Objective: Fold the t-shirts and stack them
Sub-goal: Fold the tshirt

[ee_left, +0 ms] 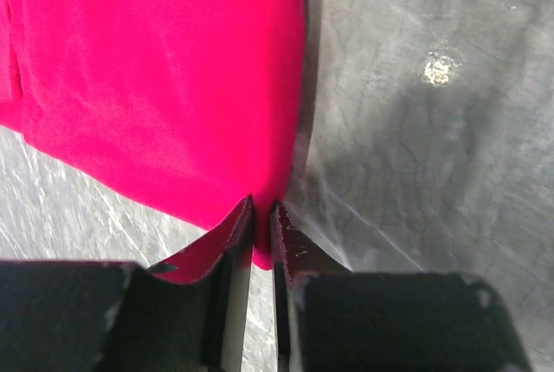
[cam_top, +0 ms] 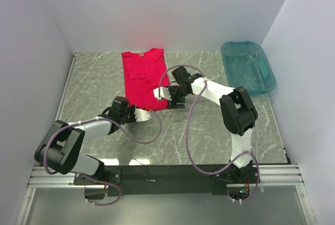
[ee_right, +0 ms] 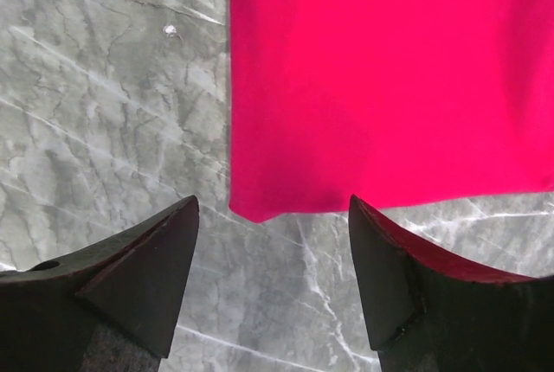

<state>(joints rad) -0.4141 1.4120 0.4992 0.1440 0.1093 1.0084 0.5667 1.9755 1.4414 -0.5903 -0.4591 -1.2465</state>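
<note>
A red t-shirt point(cam_top: 143, 73), folded into a long strip, lies flat on the marble table at the back centre, collar to the far side. My left gripper point(cam_top: 145, 113) sits at the shirt's near left corner, its jaws shut on that corner of the shirt point(ee_left: 173, 86), as the left wrist view point(ee_left: 262, 221) shows. My right gripper point(cam_top: 165, 99) is at the shirt's near right corner. In the right wrist view point(ee_right: 273, 216) it is open and empty, low over the table, with the shirt's corner point(ee_right: 260, 203) just ahead between the fingertips point(ee_right: 173, 234).
A teal plastic bin point(cam_top: 247, 67) stands at the back right. White walls close in the table point(cam_top: 209, 131) on the left, back and right. The arms' cables loop over the near middle of the table.
</note>
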